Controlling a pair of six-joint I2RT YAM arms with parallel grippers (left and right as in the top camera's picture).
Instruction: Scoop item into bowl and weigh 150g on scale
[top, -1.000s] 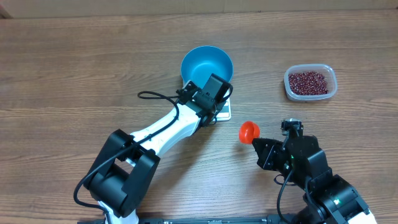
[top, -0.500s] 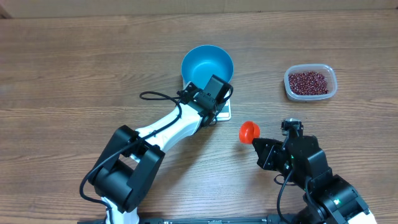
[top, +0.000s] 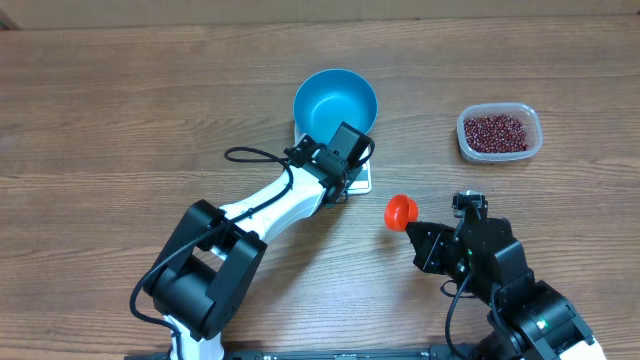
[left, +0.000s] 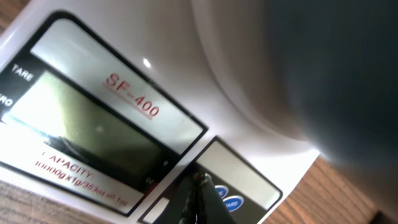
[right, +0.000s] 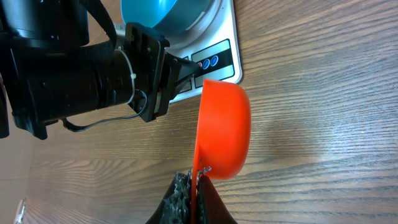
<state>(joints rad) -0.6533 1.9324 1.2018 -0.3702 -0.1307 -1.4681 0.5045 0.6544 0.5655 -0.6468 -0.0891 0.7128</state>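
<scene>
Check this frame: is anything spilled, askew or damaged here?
Nothing stands out. The beans lie inside the clear tub, none scattered; the empty blue bowl sits upright on the scale; the right hand grips the orange scoop.

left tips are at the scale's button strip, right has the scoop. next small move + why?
Probably press the shut left gripper down onto the blue buttons beside it to wake or zero the scale. The display shows no readable digits, the empty bowl already sits on the scale, and the right gripper holds the orange scoop away from the beans.
</scene>
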